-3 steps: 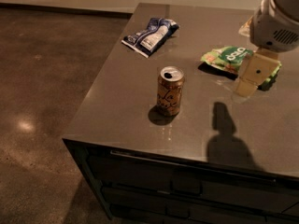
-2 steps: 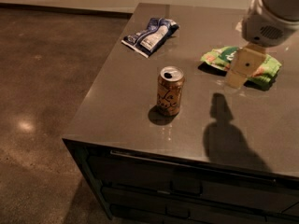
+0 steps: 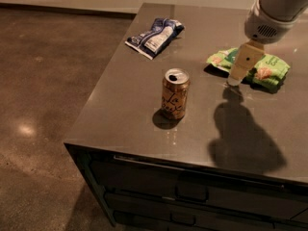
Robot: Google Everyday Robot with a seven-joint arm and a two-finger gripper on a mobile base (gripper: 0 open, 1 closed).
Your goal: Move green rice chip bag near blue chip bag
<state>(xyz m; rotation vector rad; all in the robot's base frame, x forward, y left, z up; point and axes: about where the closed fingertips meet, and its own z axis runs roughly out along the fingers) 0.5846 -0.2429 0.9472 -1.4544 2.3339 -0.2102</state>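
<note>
**Change since earlier frames.** The white-bodied arm with its tan two-finger gripper (image 3: 234, 79) has travelled left across the tabletop. It was over the right end of the bag and now stands in front of the bag's middle, with its tip still well above the surface. The two bags and the can have not shifted.

**Progress.** Judged from the layout, the transfer has not begun. The light green glossy rice chip bag (image 3: 267, 69) lies flat towards the right rear of the dark grey cabinet top (image 3: 130, 119). The small dark blue foil chip bag with a white label panel (image 3: 155, 36) lies at the left rear, well apart from it. A gold drink can (image 3: 175, 94) stands upright nearer the front, roughly between the two but forward of both. Grasping, carrying and setting down all remain to be done.

**Gripper state.** It shows as a single tan piece crossing the near edge of the green bag. Whether it is parted or together cannot be told, nor can contact with the bag be confirmed, though the bag is not gripped.

**Condition of the green bag.** It is slightly puffed and lies lengthwise. Tan chip pictures are visible at both ends, and dark green lettering shows to the right of the gripper. No tear or crushing is evident.
</note>
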